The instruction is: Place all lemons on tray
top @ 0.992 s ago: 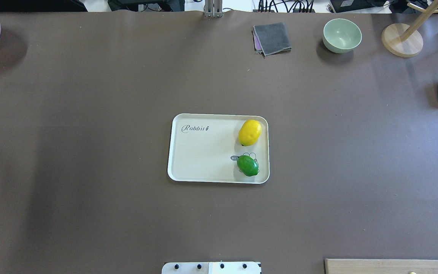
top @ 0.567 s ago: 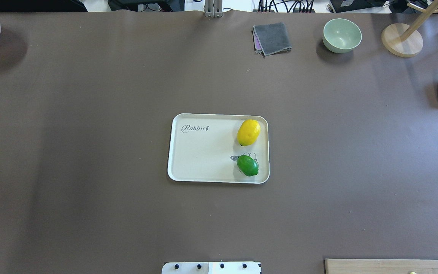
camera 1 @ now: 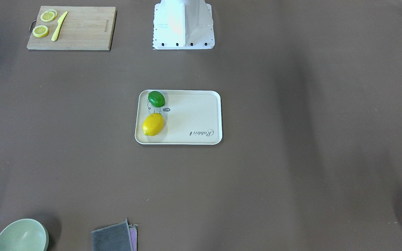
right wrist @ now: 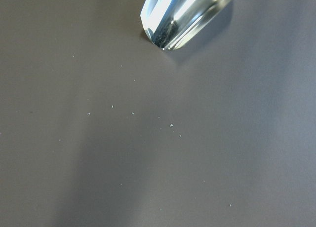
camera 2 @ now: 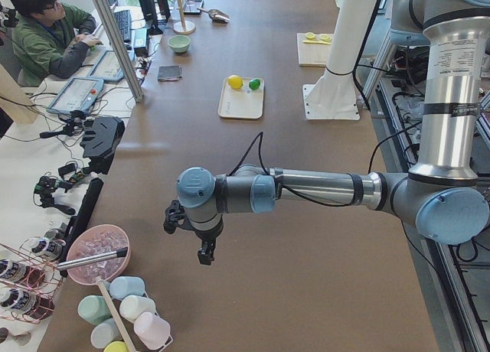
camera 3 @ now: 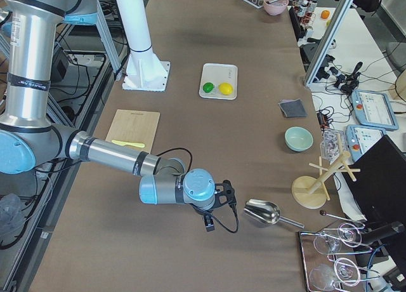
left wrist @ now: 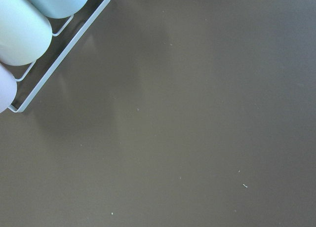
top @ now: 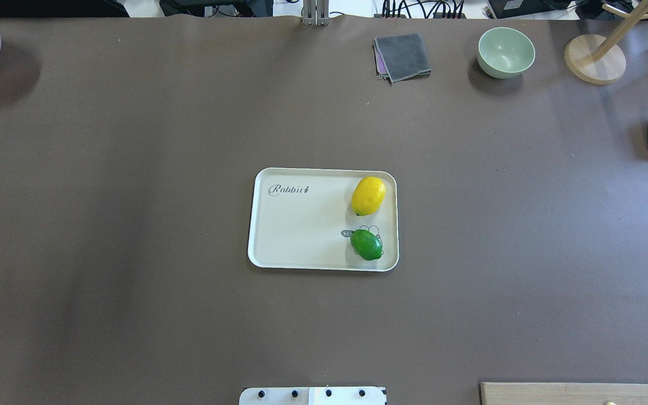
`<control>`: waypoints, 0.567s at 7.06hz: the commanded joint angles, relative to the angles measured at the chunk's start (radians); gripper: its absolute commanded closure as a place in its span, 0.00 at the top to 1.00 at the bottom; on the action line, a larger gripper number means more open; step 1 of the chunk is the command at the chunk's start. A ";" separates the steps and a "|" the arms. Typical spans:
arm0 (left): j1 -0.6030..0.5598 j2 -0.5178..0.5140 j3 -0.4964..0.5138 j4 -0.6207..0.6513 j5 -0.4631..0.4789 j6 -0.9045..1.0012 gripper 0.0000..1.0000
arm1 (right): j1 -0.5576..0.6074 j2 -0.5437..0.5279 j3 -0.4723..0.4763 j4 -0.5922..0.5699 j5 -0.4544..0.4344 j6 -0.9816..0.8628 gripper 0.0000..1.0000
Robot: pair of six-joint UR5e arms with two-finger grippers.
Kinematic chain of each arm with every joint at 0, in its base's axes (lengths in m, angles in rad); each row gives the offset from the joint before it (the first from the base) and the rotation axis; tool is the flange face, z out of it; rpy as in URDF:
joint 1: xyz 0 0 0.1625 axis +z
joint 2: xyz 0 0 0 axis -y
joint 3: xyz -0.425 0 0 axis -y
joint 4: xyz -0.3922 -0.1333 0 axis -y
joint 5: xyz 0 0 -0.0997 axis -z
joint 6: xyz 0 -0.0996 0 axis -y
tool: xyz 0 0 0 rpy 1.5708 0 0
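Lemons: yellow lemon (top: 368,196) and green lemon (top: 367,244) both on tray (top: 301,236), right end, yellow farther | left gripper (camera 2: 204,257), right gripper (camera 3: 212,219) far off at opposite table ends (right probably nearer) | fingers spread or pressed: cannot tell | looks done

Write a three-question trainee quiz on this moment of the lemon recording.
1. True or false: the bright yellow oval lemon lies on the cream rectangular tray.
2. In the overhead view, the smaller glossy green lemon partly covers: A the "Rabbit" lettering; B the grey cartoon drawing; C the yellow lemon.
3. Which thing bears the thin yellow lemon slices?
Key: 1 true; 2 B; 3 the wooden cutting board.
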 commanded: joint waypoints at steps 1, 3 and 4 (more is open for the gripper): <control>-0.007 0.035 -0.095 0.076 -0.006 0.001 0.99 | 0.037 -0.003 0.179 -0.273 -0.036 -0.003 1.00; -0.007 0.038 -0.084 0.076 -0.008 -0.004 0.99 | 0.079 -0.005 0.315 -0.490 -0.101 -0.015 1.00; -0.013 0.038 -0.070 0.065 -0.008 0.002 0.99 | 0.121 -0.006 0.339 -0.551 -0.117 -0.017 1.00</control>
